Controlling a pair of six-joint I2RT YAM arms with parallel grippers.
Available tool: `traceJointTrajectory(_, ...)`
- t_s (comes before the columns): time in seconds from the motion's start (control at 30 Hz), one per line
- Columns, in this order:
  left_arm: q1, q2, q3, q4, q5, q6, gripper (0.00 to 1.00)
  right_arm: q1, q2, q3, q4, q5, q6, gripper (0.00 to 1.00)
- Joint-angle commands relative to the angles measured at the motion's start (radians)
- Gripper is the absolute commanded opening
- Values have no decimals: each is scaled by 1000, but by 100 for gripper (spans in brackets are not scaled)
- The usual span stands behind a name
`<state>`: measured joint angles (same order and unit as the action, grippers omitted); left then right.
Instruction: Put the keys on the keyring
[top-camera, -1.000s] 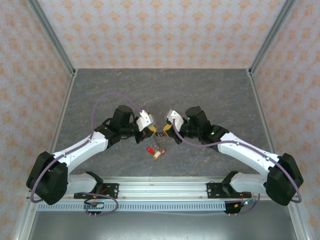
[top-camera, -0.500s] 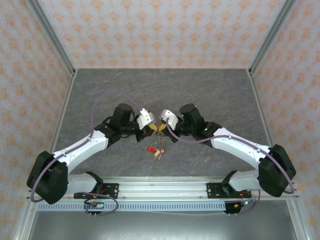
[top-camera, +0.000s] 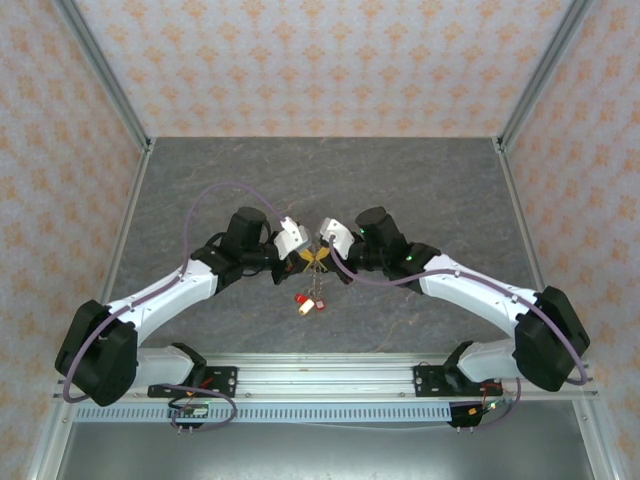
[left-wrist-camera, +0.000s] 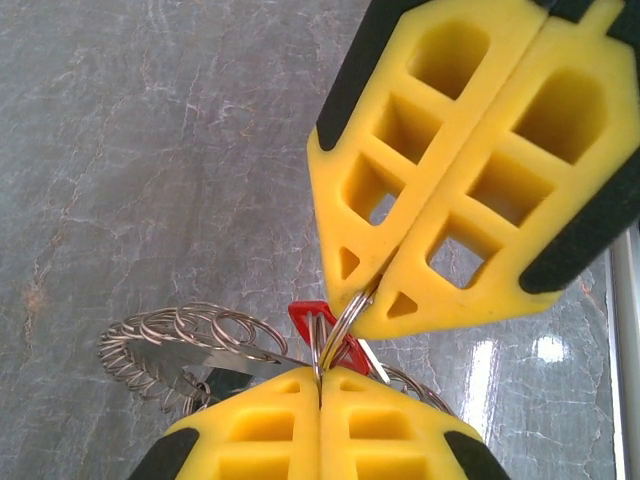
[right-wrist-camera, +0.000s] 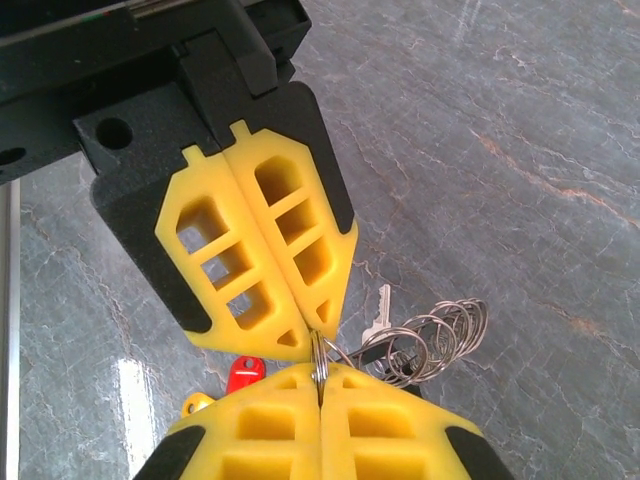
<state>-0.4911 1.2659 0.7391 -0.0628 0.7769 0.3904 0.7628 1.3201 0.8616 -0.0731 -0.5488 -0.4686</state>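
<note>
Change: right gripper (top-camera: 331, 257) has closed in, tip to tip with left gripper (top-camera: 303, 259) | Grip: both pressed together, pinching the keyring (left-wrist-camera: 341, 314) | Keys (top-camera: 310, 298) dangle beneath, mid-table (top-camera: 200, 180) | Meaning: threading likely underway

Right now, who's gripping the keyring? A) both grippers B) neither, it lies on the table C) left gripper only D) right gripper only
A: in the left wrist view the keyring runs between the shut left gripper and the shut right gripper, tip to tip.
</note>
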Motion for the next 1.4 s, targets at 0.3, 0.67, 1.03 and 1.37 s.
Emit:
traceJointTrajectory(0.3,-7,-3,26,23,42,3,0,10,12,36,-29,226,47,0)
traceJointTrajectory(0.67,-7,0,13,60,50,-8,0,-2,89,117,-172,217,141,3)
traceJointTrajectory(1.03,-8,-3,-2,89,46,-18,0,-45,118,124,-177,128,193,13)
traceJointTrajectory(1.37,-8,-9,-19,128,55,-24,0,-67,28,29,-98,26,145,31)
